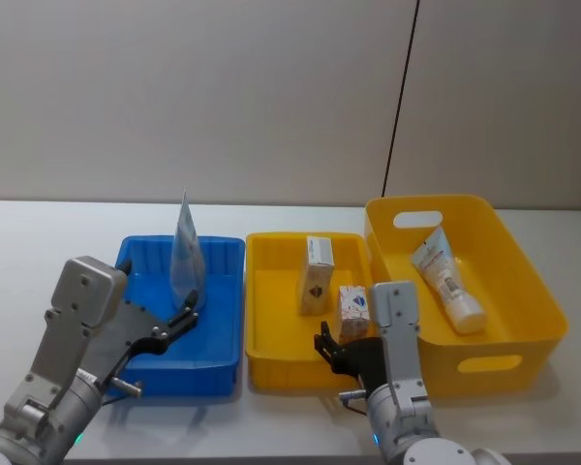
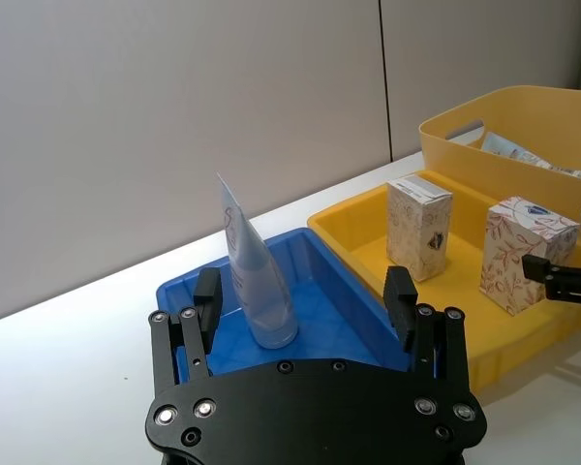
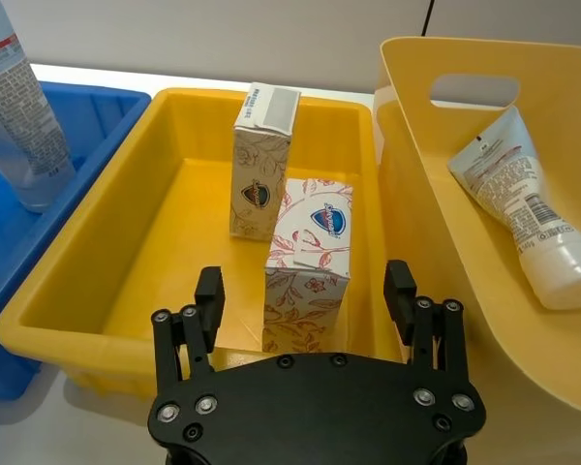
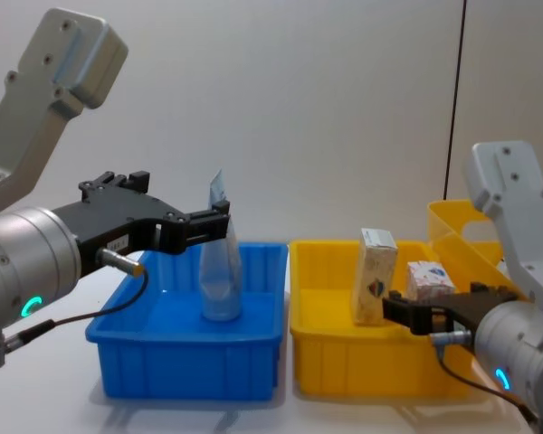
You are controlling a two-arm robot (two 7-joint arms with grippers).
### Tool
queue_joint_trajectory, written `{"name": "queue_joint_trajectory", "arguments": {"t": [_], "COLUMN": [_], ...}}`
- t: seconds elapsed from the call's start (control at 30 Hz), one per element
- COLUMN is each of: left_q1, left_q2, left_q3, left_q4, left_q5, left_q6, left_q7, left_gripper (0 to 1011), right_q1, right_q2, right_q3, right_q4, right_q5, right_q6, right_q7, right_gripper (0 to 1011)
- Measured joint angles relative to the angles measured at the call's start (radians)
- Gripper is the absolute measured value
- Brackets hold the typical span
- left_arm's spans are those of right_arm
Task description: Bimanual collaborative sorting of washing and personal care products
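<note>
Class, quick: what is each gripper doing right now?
Left gripper: open, empty, by the upright tube in the blue tray.
Right gripper: open, empty, at the shorter carton.

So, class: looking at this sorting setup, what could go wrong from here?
1. The tube stands upright on its cap in the blue tray; the open left hand close beside it could tip it.
2. The open right hand flanks the shorter carton; closing might nudge the taller carton behind.
</note>
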Motion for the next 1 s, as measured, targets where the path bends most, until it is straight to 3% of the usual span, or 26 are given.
{"name": "queue_joint_trajectory", "arguments": {"t": [0.5, 1.0], "left_q1": [0.0, 0.0], "left_q2": [0.0, 0.0], "left_q3": [0.0, 0.0], "left_q4": [0.0, 0.0], "left_q5": [0.0, 0.0], "left_q6": [0.0, 0.0], "left_q7": [0.0, 0.0], "left_gripper": [1001, 1001], "right_q1": [0.007, 0.044], "right_q2": [-0.011, -0.041], "right_q3": [0.003, 0.022], "right_q4": [0.015, 0.07], "right_q5": [-0.011, -0.031], "right_q6": [-0.001, -0.018], "right_q7": [-0.001, -0.042], "right_gripper": [1002, 1002]}}
